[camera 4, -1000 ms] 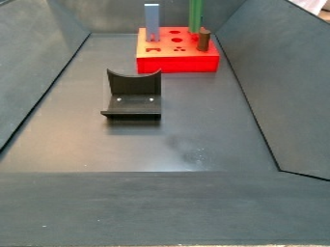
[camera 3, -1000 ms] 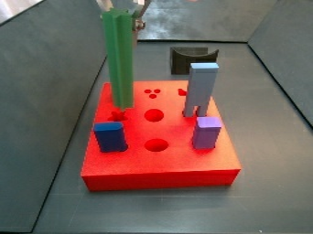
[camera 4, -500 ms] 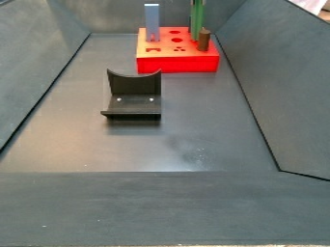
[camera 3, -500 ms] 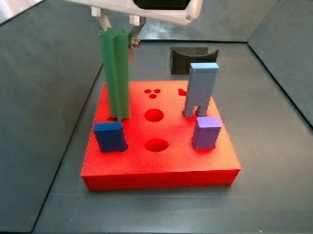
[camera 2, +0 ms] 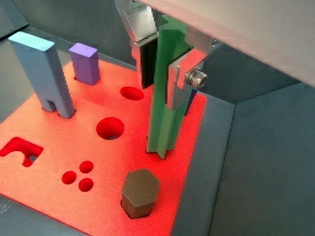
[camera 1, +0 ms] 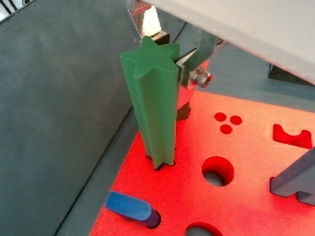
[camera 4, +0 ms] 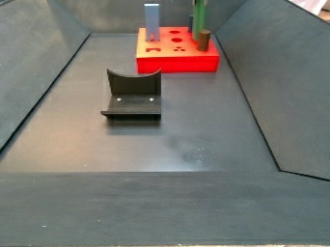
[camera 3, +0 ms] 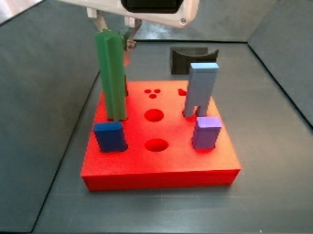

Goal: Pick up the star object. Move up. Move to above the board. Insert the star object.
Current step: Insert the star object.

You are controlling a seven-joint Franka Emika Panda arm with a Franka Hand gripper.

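Wrist views show the gripper (camera 1: 172, 57) with jaws closed on the rod's (camera 1: 153, 101) top; the rod stands upright, its foot in the board (camera 1: 246, 198), beside the blue peg (camera 1: 131, 207).

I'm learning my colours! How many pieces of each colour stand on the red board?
Green rod: 1, the claw holds its top
Grey-blue block: 1
Purple block: 1
Blue peg: 1
Dark peg: 1
Total: 5 on the board
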